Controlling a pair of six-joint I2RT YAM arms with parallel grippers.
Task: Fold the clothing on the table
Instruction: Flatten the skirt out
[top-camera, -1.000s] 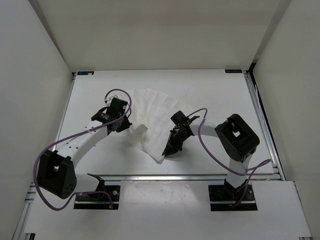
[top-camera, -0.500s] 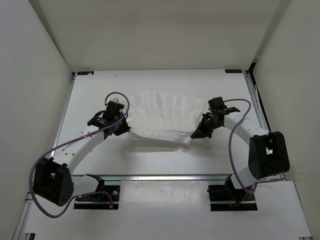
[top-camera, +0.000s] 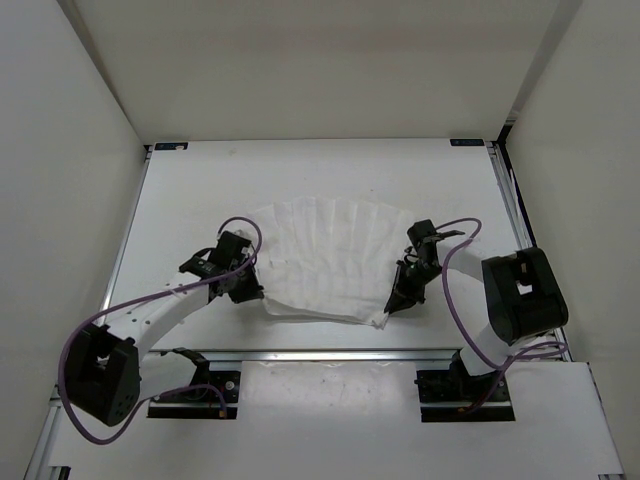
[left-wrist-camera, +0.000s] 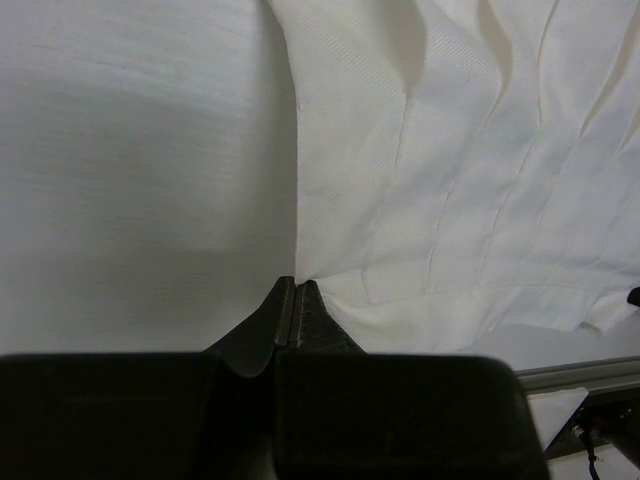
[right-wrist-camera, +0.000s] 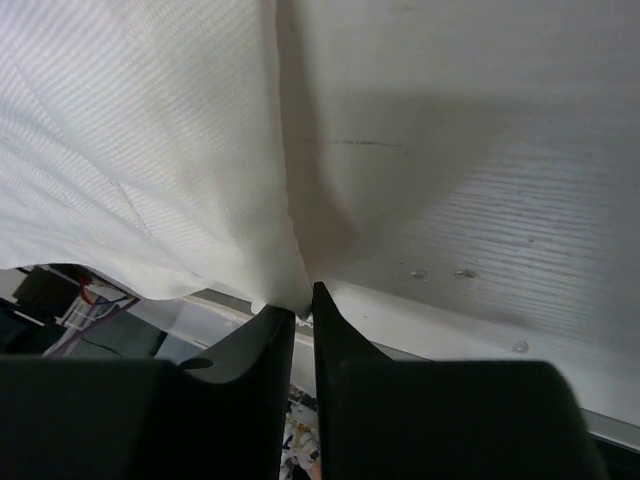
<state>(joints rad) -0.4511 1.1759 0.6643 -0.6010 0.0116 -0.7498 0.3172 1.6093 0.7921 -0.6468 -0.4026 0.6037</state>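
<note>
Rail (top-camera: 320, 352) along the desk's (top-camera: 200, 190) front edge runs just before the clothing's (top-camera: 325, 255) near hem. Left end effector (left-wrist-camera: 297, 285) is clamped tight on its left edge. Right end effector (right-wrist-camera: 300, 298), nearly closed, pinches its near right corner. Bare desk stretches beyond.

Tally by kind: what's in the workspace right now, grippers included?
clothing, white: 1
grippers: 2 (left gripper, right gripper)
Total: 3
</note>
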